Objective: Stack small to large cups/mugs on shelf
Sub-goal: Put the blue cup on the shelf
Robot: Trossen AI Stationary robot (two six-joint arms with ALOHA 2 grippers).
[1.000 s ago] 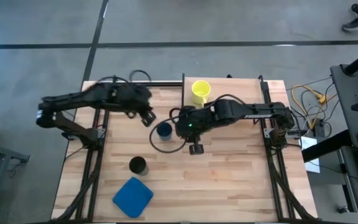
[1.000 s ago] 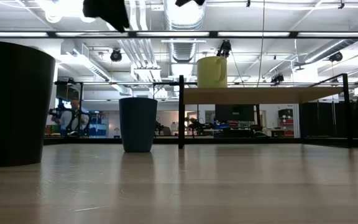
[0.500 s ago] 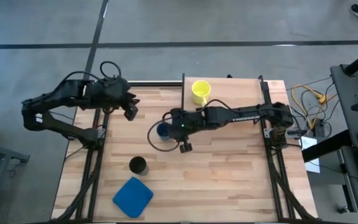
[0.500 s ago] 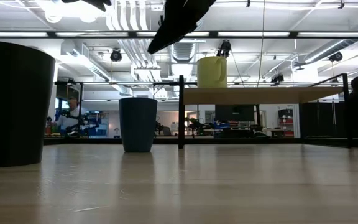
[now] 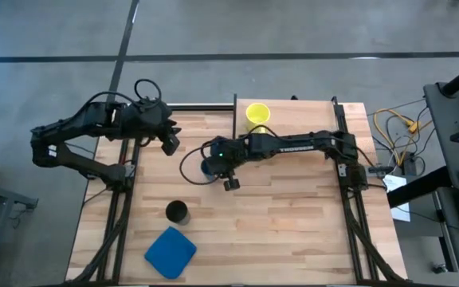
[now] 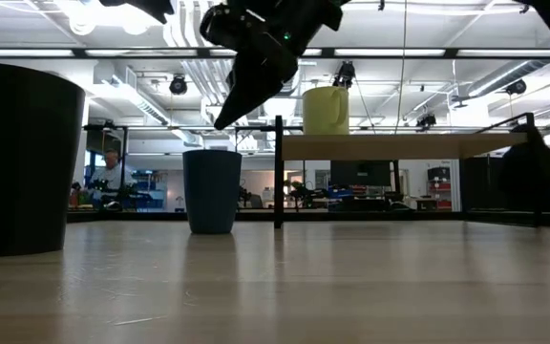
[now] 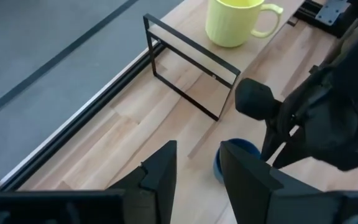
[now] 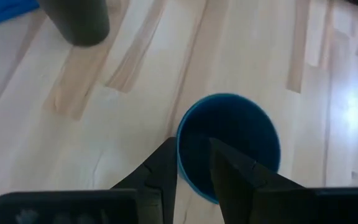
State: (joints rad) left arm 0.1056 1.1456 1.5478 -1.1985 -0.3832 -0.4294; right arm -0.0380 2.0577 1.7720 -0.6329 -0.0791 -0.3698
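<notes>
A dark blue cup stands upright on the table left of the shelf. A yellow mug stands on the shelf's far left corner. A black cup stands nearer the front. My right gripper hovers over the blue cup, slightly open, its fingers above the cup's rim. In the low view its tips are above the cup's top. My left gripper is slightly open and empty at the table's far left.
A blue square cloth lies near the front left edge. The shelf's thin dark frame stands upright just right of the blue cup. The black cup looms close in the low view. Bare planks lie at the front right.
My right gripper has gone toward the table's left edge and come down over the dark blue cup. My left gripper has drawn back toward the table's left edge, away from the cup. The cups have not moved.
</notes>
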